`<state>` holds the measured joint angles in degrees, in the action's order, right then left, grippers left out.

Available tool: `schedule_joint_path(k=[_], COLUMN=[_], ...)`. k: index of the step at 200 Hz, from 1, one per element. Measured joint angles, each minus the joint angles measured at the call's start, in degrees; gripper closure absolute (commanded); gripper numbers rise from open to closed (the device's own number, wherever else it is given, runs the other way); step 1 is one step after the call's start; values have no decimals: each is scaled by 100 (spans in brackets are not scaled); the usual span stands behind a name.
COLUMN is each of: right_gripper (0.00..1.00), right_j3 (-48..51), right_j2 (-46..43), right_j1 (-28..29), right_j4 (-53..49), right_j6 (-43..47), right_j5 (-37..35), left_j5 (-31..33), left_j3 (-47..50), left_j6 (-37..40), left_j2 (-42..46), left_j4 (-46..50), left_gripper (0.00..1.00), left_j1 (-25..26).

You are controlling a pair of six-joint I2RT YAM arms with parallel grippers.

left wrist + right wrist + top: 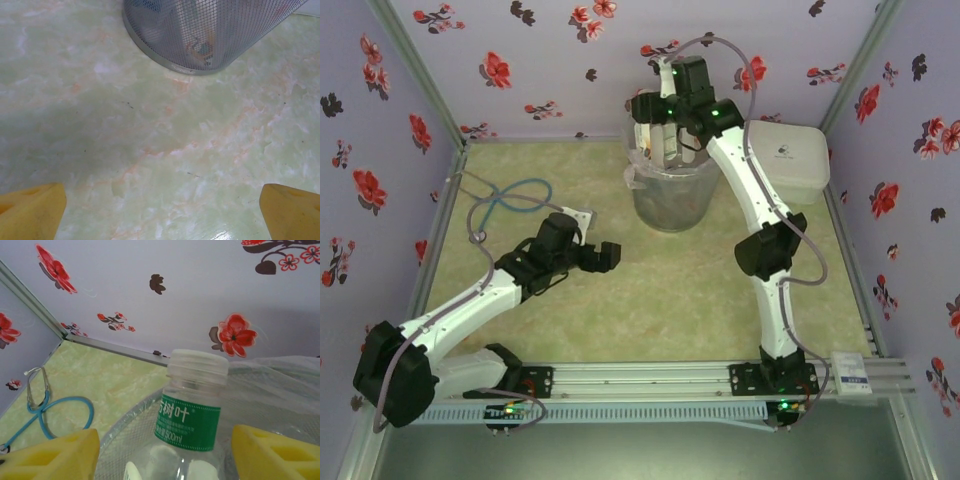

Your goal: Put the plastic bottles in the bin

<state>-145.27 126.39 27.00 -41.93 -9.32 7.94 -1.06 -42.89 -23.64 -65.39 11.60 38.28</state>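
Above the bin, at the far middle of the counter: one plastic bottle, clear, upright, with a green label in white lettering and a pale screw cap.

- Bin: tall, round, grey, mesh-walled, lined with a clear bag (blurred coloured shapes show through near the base).
- Right gripper: arm stretched far forward and bent down over the rim. Jaws are parted, a yellow finger on each side of the bottle with a gap on both sides.
- Left gripper: arm low and folded, pointing towards the bin base above bare counter. Jaws are wide, holding nothing.
- Blue stethoscope: far left corner.
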Motion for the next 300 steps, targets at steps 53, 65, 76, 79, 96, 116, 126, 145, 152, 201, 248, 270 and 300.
schedule_joint_path(k=[53, 65, 76, 79, 96, 116, 126, 145, 152, 201, 248, 270, 300], right_gripper=[59, 60, 60, 59, 57, 49, 42, 29, 24, 0, 0, 1, 1], right_j3=[446, 555, 562, 562, 538, 505, 564, 1161, 1445, 3888, 6402, 7274, 8878], right_j2=[-81, -79, -79, -79, -79, -122, -216, -802, -1099, -3569, -5117, -5429, -5834], right_j1=[0, 0, 0, 0, 0, 0, 0, 0, -20, -608, -1700, -2046, -2295], right_j4=[136, 188, 232, 240, 271, 321, 365, 597, 680, 1517, 1862, 1843, 2529], right_j6=[-26, -33, -31, -31, -55, -153, -144, -94, -68, -4, 17, 37, 31], right_j5=[-28, -24, -26, -26, -22, 2, 7, -15, -35, -341, -1095, -1644, -2498], left_j5=[0, 0, 0, 0, 20, 136, 247, 503, 603, 1543, 2616, 2815, 2855], left_j3=[0, 0, 0, 0, 0, -2, -7, -15, -20, -31, 699, 1285, 1672], left_j6=[0, 0, 0, 0, 2, 20, 46, 131, 162, 551, 885, 903, 951], left_j2=[0, 2, 28, 39, 190, 455, 588, 824, 911, 1325, 1436, 1366, 1110], left_j4=[0, 2, 9, 11, 72, 181, 286, 459, 522, 734, 133, -358, -914], left_gripper=[0, 0, 0, 0, 0, 0, 0, 0, 0, 0, 0, 0, 0], left_j1=[-4, -4, -4, -4, -7, -31, -74, -245, -343, -1377, -2262, -2673, -3128])
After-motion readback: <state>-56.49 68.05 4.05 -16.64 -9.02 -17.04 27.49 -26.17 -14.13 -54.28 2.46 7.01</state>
